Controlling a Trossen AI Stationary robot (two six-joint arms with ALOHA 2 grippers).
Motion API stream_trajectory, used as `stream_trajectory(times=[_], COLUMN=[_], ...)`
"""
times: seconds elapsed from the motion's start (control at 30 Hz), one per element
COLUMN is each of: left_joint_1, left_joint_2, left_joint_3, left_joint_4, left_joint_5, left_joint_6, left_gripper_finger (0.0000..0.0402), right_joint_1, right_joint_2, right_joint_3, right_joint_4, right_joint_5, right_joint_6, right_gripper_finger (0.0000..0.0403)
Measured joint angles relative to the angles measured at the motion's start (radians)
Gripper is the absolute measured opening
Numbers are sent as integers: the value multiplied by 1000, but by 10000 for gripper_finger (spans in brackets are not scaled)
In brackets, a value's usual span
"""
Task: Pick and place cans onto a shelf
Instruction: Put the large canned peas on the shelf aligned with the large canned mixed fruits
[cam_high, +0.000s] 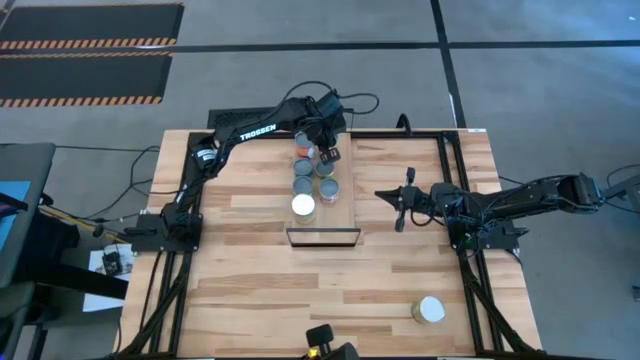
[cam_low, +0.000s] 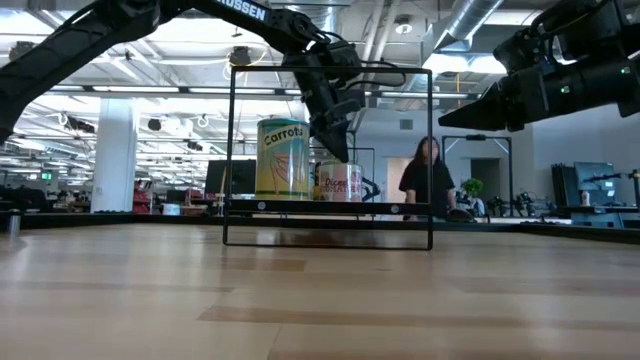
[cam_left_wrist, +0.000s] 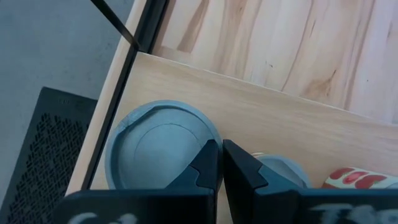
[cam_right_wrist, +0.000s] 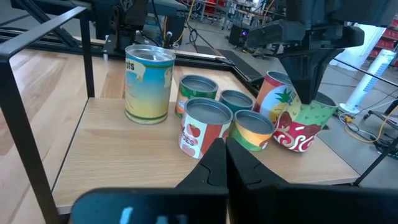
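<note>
The shelf (cam_high: 345, 210), a light-wood plank in a black frame, holds several cans (cam_high: 303, 186). They include a tall yellow-and-blue one (cam_right_wrist: 149, 84) and a tomato-label one (cam_right_wrist: 204, 127). One white-lidded can (cam_high: 430, 310) stands on the table near the front right. My left gripper (cam_high: 329, 152) is shut and points down at the shelf's far end, over a red-and-green can (cam_right_wrist: 301, 127) that stands tilted. My right gripper (cam_high: 400, 205) is shut and empty, and hovers right of the shelf. My left gripper comes from above, pointing down, and its shut fingertips (cam_right_wrist: 308, 96) meet the red-and-green can's top edge (cam_right_wrist: 314, 111). The can is tilted, with its bottom (cam_right_wrist: 293, 142) on the shelf plank. I cannot tell whether the fingers pinch the rim or only press on it.
The shelf's thin black frame (cam_low: 430, 160) rises above the plank around the cans. A pineapple-label can (cam_right_wrist: 273, 93) stands close beside the tilted one. Bare tabletop (cam_high: 260, 300) lies in front of the shelf. A person (cam_low: 425, 180) stands in the room behind.
</note>
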Motion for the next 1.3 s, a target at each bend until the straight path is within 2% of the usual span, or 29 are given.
stream_trajectory(times=[0.53, 1.03, 1.3], left_joint_1=[2, 2, 1], left_joint_2=[-3, -5, -5], left_joint_3=[-53, -53, -53], left_joint_4=[63, 42, 35], left_joint_5=[11, -24, -26], left_joint_6=[1, -10, -13], left_gripper_finger=[0, 1, 42], right_joint_1=[1, 1, 1], right_joint_2=[0, 0, 0], right_joint_3=[0, 0, 0], right_joint_4=[0, 1, 1], right_joint_5=[-1, 0, 0], right_joint_6=[0, 0, 0], right_gripper_finger=[5, 5, 5])
